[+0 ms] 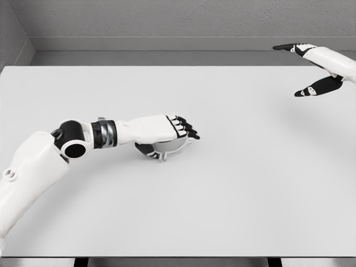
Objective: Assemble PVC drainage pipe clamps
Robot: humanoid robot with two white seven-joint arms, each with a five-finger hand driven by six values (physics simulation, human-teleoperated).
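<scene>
Nearest the camera, the left arm [33,167] rises from the lower left of the frame and reaches toward the middle of the white table [233,194]. Its left hand [167,129] lies palm down over a pale grey clamp [167,149], a curved ring-shaped piece sitting on the table just left of centre. The thumb hooks under the near side of the ring and the black-tipped fingers [186,130] stretch across its top, so the hand looks closed around the clamp, though how firm the hold is cannot be made out because the hand covers most of the piece.

At the upper right edge of the frame the right hand [314,69] hangs above the far right of the table, fingers together, thumb set apart and holding nothing. It is well apart from the clamp.

No pipe or second clamp half shows anywhere on the table, so the assembly seems to be at an early stage.

The main risk is slippage: the ring is rounded and smooth-looking, and a hold from above with only the thumb beneath could let it roll or pop out sideways when lifted. Pressing down instead of squeezing might skid it across the bare surface.
</scene>
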